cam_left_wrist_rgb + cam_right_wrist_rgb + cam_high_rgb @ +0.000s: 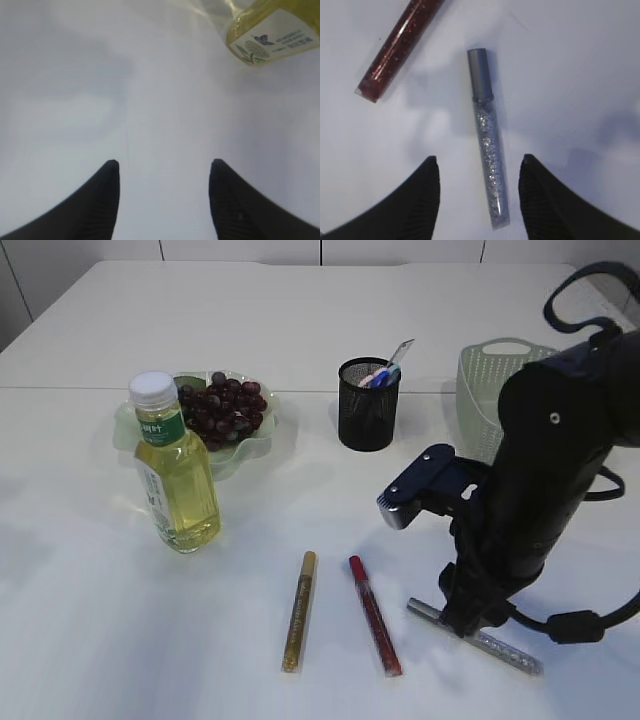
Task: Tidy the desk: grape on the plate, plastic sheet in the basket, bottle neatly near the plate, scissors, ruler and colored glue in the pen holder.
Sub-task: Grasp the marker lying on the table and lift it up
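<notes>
A: Right pincer (477, 172) is hovering spread apart, silver glue stick (489, 145) lying loose between its fingers on the desk (580, 75).

B: Red stick (400, 45) up-left is getting cut off; left pincer (165, 175) is gaping, empty.

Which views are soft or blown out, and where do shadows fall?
Exterior view: sharp, even light, table near white; soft shadow beside the bottle. Left wrist view: bottle blurred at the corner, faint grey patches on the table. Right wrist view: silver glitter glue fairly sharp, red glue softer, dim shadows beside both.
</notes>
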`<control>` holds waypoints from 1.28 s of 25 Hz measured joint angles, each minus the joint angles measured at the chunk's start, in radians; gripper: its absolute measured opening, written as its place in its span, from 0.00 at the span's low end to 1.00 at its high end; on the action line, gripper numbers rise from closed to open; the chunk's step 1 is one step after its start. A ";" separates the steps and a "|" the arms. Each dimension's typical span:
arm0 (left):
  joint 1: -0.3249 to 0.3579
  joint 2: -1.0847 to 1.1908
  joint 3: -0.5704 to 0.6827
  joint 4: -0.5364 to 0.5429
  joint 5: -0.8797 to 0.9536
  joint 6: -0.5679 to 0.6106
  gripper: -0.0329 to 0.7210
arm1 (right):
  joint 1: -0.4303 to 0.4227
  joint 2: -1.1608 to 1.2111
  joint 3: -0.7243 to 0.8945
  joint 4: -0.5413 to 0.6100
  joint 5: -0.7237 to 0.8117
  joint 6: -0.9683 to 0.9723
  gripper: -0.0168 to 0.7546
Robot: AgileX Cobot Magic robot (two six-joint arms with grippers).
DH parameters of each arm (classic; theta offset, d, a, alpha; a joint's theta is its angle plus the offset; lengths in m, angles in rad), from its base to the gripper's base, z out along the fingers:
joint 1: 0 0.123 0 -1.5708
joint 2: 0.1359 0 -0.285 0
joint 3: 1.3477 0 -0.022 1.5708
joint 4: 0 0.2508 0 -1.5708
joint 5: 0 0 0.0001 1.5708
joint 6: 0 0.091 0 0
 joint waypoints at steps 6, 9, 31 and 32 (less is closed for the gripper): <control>0.000 0.000 0.000 0.000 0.000 0.001 0.59 | 0.000 0.069 0.000 0.009 -0.033 -0.005 0.55; 0.000 0.000 0.000 0.000 0.000 0.001 0.59 | 0.000 0.095 0.000 0.009 -0.055 -0.005 0.55; 0.000 0.000 0.000 0.000 0.000 0.002 0.59 | 0.000 0.167 -0.002 0.017 -0.106 -0.007 0.24; 0.000 0.000 0.000 0.000 0.000 0.002 0.59 | 0.000 0.167 -0.002 0.017 -0.108 -0.007 0.22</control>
